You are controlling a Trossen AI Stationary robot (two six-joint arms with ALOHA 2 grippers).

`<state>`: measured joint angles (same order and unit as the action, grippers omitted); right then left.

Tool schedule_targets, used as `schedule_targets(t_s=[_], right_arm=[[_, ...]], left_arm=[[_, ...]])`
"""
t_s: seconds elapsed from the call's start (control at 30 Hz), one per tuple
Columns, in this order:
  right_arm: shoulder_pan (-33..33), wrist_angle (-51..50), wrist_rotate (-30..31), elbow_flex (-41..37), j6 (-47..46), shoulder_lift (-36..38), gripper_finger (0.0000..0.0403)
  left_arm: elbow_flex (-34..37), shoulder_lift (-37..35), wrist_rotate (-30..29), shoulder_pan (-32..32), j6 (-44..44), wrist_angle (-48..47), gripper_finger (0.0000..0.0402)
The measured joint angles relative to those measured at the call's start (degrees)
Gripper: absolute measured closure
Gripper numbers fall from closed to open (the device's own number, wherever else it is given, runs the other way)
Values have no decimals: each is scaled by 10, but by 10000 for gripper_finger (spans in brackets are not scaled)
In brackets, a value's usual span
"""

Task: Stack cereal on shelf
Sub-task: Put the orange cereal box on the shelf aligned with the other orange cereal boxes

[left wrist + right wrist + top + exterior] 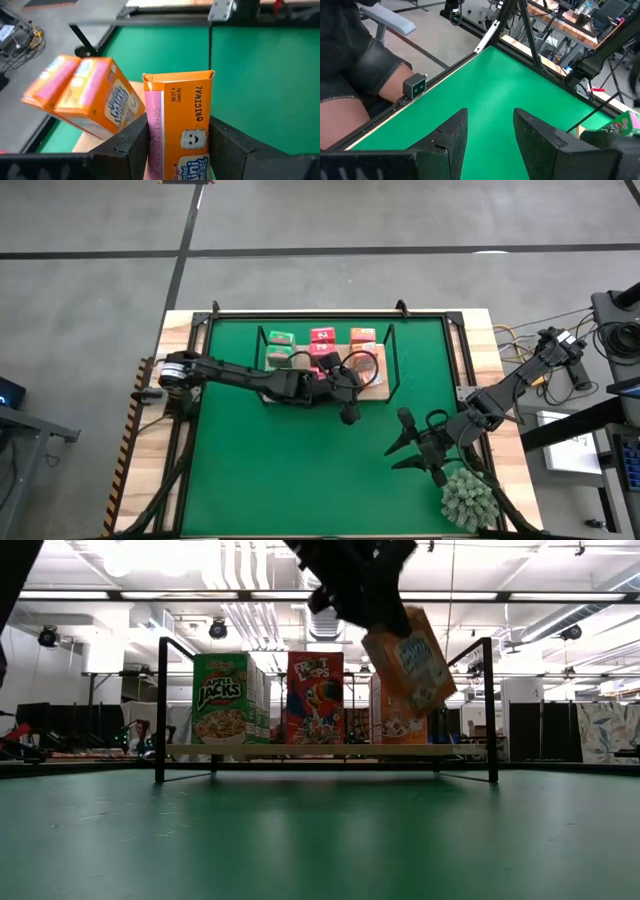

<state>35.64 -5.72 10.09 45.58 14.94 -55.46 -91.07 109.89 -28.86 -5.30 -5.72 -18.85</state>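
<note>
Above the shelf's right end, the left gripper (177, 150) pinches an orange printed toy cereal box (410, 658) between its dark fingers (131, 150), the box hanging tilted, its long axis leaning off vertical. Just below stands the flat light-wood shelf with a thin black wire frame (486, 700), already carrying green (222, 700), pink-red (315, 698) and orange boxes (90, 95) upright in rows. Setting it down likely needs the held box turned upright over the orange row. Near the green mat's (280, 470) front right corner, the right gripper (425, 445) waits spread and empty.
</note>
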Motion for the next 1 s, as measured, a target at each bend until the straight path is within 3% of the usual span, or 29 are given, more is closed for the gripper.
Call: schedule_targets(t_s=[0.37, 0.73, 1.0], right_arm=[[0, 0, 0, -1, 0, 0, 255], [0, 0, 0, -1, -6, 0, 255], [0, -8, 1, -1, -10, 0, 255]], left_arm=[[0, 28, 0, 5, -8, 7, 245], [0, 36, -1, 21, -6, 27, 197], [0, 32, -1, 22, 13, 24, 185]])
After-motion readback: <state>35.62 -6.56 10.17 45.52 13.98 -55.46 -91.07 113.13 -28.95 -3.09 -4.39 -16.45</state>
